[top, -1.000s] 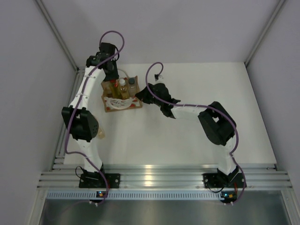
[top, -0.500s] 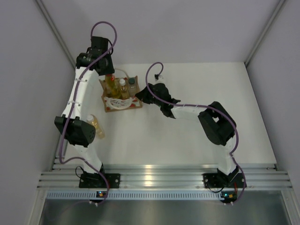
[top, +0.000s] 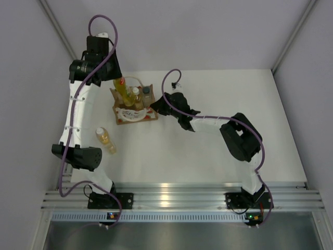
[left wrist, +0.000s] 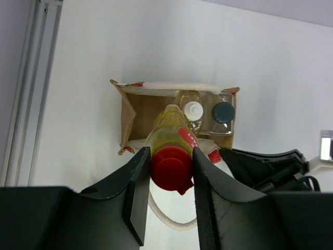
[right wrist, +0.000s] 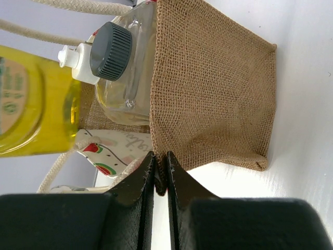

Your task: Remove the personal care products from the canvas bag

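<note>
- An aluminium rail [left wrist: 21, 88] runs along the left edge of the table [top: 182, 156]. The left arm rises beside it, close to the left wall.
- An amber bottle [top: 105, 139] with a white cap lies on its side near that edge. It is nearer the bases than the bag and apart from it.
- The left gripper [left wrist: 170, 156] pinches the red cap of the yellow-green bottle [left wrist: 165, 134] from both sides. It holds the bottle over the left half of the bag's mouth. Whether the base has cleared the rim cannot be told.
- The canvas bag [top: 136, 117] stands upright on the far left part of the table, with its mouth open. In its right half a white-capped bottle [left wrist: 193, 110] and a clear bottle [left wrist: 223, 112] with a dark cap sit side by side.
- The right gripper [right wrist: 159, 155] has its fingers pressed together on the burlap of the bag's right side.
- Right of the bag, the white table stretches wide to the right wall, crossed only by the right arm.
- Only the overhead view shows the lying bottle and both arms.
- Only the left wrist view looks straight down into the bag.
- The left wrist view also shows the pinch up close, a rope handle [right wrist: 78, 8] and the red-and-white print [right wrist: 106, 156].
</note>
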